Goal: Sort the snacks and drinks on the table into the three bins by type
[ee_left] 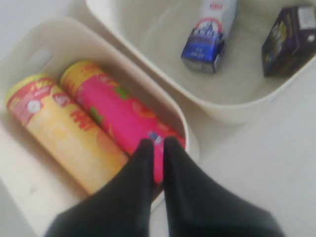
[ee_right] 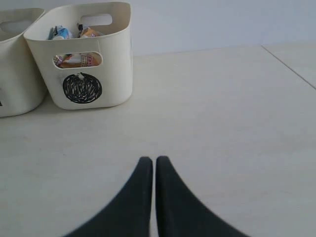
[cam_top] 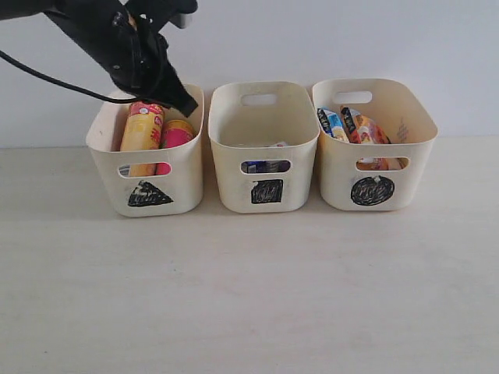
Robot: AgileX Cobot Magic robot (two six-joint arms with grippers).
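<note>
Three tubs (cam_top: 231, 175), black triangle (cam_top: 148, 195), square (cam_top: 267, 191), circle (cam_top: 372, 190) marks

Smooth cream plastic bins (cam_top: 145, 185) stand on a matt, pale wood-grain table (cam_top: 249, 296).

Triangle bin (cam_top: 187, 187): cream tub, left of the exterior frame, upright.
Yellow chip tube (cam_top: 140, 132): inside triangle bin, leaning, touching the pink tube.
Pink chip tube (cam_top: 178, 134): same bin, to the yellow tube's right.
Square bin (cam_top: 230, 179): centre of the frame.
Milk carton (ee_left: 210, 34): blue-white, lying on square bin's floor.
Purple carton (ee_left: 289, 39): same bin, apart from the milk carton.
Circle bin (cam_top: 413, 171): right of the frame.
Blue bag (cam_top: 330, 123): standing in circle bin.
Orange-white bag (cam_top: 366, 131): beside the blue bag.
</note>
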